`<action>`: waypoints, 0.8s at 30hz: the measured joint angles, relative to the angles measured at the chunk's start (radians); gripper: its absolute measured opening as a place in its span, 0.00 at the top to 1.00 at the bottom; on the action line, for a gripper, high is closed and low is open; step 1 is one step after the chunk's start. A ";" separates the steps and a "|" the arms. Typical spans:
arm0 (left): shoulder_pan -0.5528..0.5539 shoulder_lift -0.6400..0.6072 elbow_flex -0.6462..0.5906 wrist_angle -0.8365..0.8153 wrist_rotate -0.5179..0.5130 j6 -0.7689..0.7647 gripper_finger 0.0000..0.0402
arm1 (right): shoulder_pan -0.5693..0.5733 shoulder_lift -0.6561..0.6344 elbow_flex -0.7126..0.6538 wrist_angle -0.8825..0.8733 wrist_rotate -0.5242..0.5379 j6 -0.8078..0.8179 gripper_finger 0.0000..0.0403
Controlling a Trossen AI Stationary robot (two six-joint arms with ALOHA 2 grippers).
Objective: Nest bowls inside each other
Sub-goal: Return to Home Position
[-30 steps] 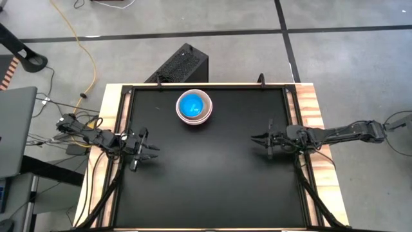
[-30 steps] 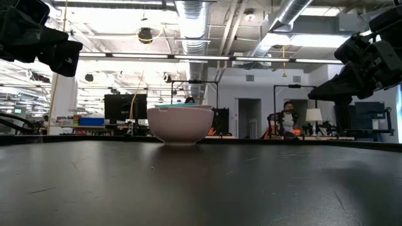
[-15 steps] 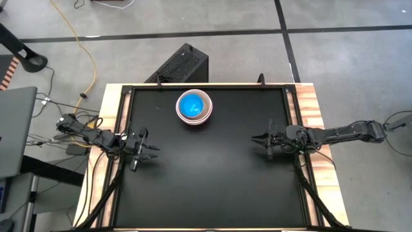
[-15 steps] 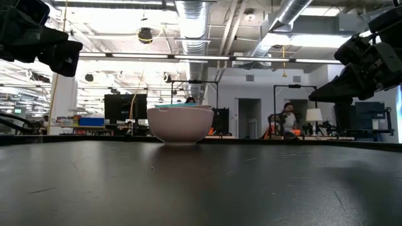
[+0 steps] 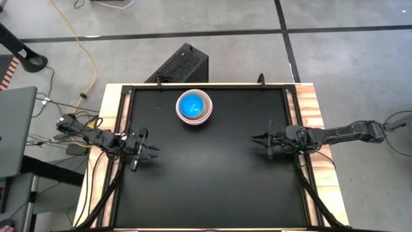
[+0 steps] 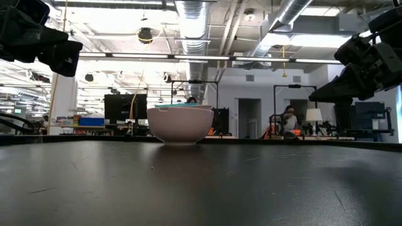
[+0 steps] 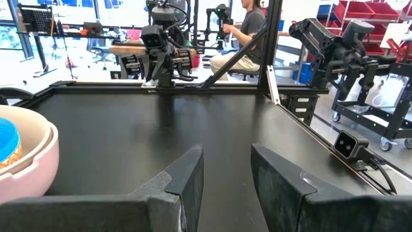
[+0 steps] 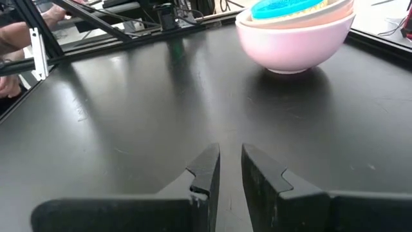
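Observation:
The bowls (image 5: 194,107) stand as one nested stack near the table's far edge, a little left of centre. A pale pink bowl (image 8: 296,45) is outermost and rests by its base on the black table. A cream rim shows inside it, and a bright blue bowl (image 5: 191,104) sits innermost. The stack also shows in the low view (image 6: 180,124) and the left wrist view (image 7: 22,158). My left gripper (image 5: 154,152) hovers open at the table's left edge. My right gripper (image 5: 255,138) hovers at the right edge with a narrow gap between its fingers (image 8: 206,164) and nothing in it.
A raised black frame (image 5: 126,129) runs round the table. A black box (image 5: 183,64) stands behind the far edge, and a laptop (image 5: 13,129) and cables lie to the left. My right arm (image 7: 161,55) shows across the table in the left wrist view. A person (image 6: 289,116) sits in the room beyond.

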 joint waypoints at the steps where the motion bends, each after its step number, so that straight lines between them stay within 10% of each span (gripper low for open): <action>1: 0.000 0.000 0.000 0.000 0.000 0.000 0.71 | 0.000 0.000 0.000 -0.004 0.000 0.000 0.80; 24: 0.000 0.000 0.000 0.000 0.000 0.000 0.71 | 0.000 0.000 0.000 -0.011 0.000 0.000 0.80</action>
